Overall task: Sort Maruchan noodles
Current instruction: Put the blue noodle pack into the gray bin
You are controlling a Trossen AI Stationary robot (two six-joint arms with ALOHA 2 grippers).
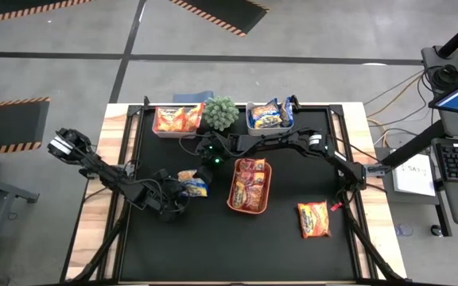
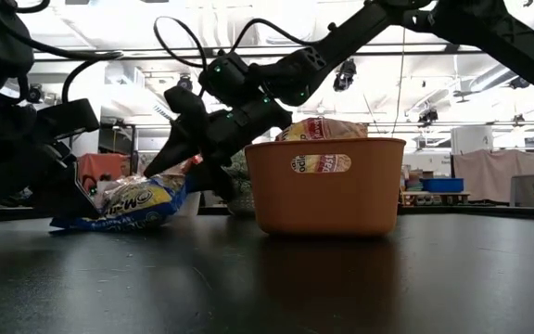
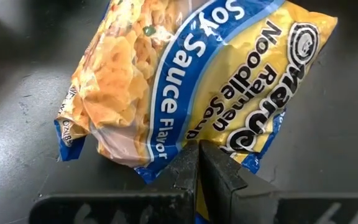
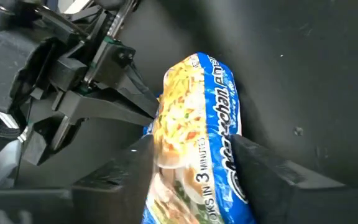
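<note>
A crinkly, glossy yellow-and-blue packet (image 1: 192, 183) lies on the matte black mat (image 1: 173, 246), pinched at its edge by the closed left gripper (image 1: 183, 191); the right gripper (image 1: 206, 169) straddles it, fingers part-open

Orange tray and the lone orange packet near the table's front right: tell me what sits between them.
Nothing: in the high view, only bare black mat separates the orange tray from the lone orange packet.

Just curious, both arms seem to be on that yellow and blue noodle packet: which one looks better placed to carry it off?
Probably the right: its pincer straddles the packet, nearer the blue-packet bin. The left pincer only pinches its edge.
</note>
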